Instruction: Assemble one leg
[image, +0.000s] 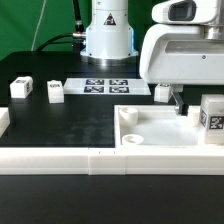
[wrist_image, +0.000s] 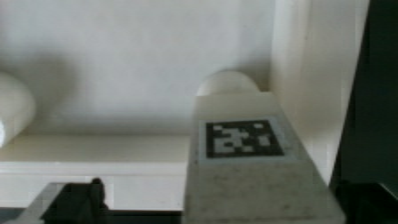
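In the exterior view my gripper (image: 173, 100) hangs over the large white panel (image: 160, 128) at the exterior view's right. A white leg (image: 212, 118) with a black-and-white tag stands on the panel just beside the fingers. In the wrist view this leg (wrist_image: 249, 150) fills the middle, tag facing the camera, and reaches down between my fingers. The dark finger (wrist_image: 75, 202) on one side stands apart from the leg with a gap. The other finger is barely seen at the frame edge. The gripper (wrist_image: 214, 208) looks open.
Two more white legs (image: 20, 88) (image: 54, 91) lie on the black table at the exterior view's left. The marker board (image: 108, 87) lies in front of the robot base. A white rail (image: 90, 160) runs along the front edge.
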